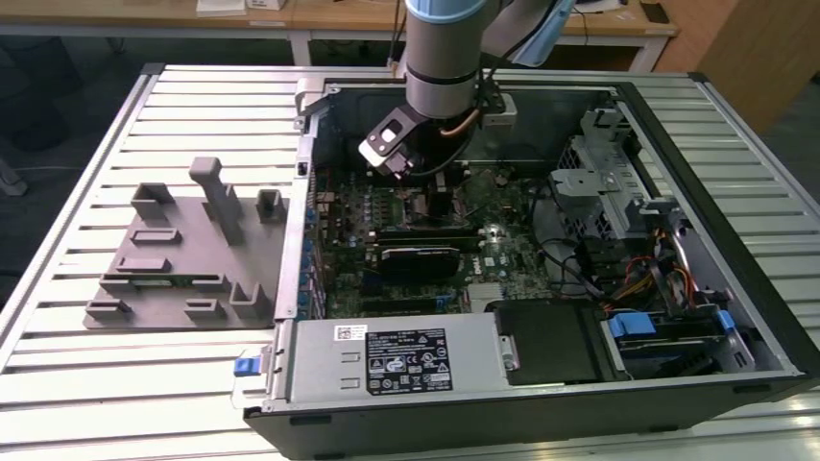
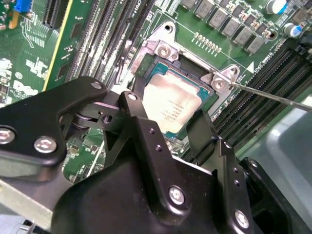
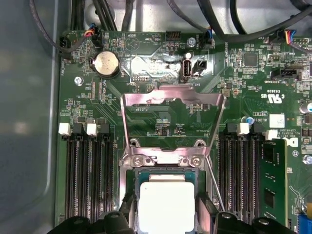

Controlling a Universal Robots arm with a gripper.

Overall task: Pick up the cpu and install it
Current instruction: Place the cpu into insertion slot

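The cpu (image 2: 170, 102) (image 3: 167, 202) is a small square chip with a silver top plate and lies flat in the motherboard socket. My gripper (image 2: 165, 114) (image 3: 167, 217) is open around it, one black finger (image 2: 134, 109) beside one edge and the other beside the opposite edge. The socket's metal load plate (image 3: 170, 97) is swung open and a thin lever rod (image 2: 273, 97) sticks out beside it. In the exterior view my gripper (image 1: 413, 178) reaches down into the open computer case (image 1: 717, 106), over the rear part of the motherboard (image 1: 513, 250).
Memory slots (image 3: 87, 180) flank the socket, with one module (image 3: 270, 185) fitted. A coin battery (image 3: 106, 63) and cables (image 3: 102, 14) lie beyond it. A grey plastic fixture (image 1: 180, 259) stands on the slatted table (image 1: 77, 384) at the exterior view's left. A power supply (image 1: 384, 360) fills the case's near side.
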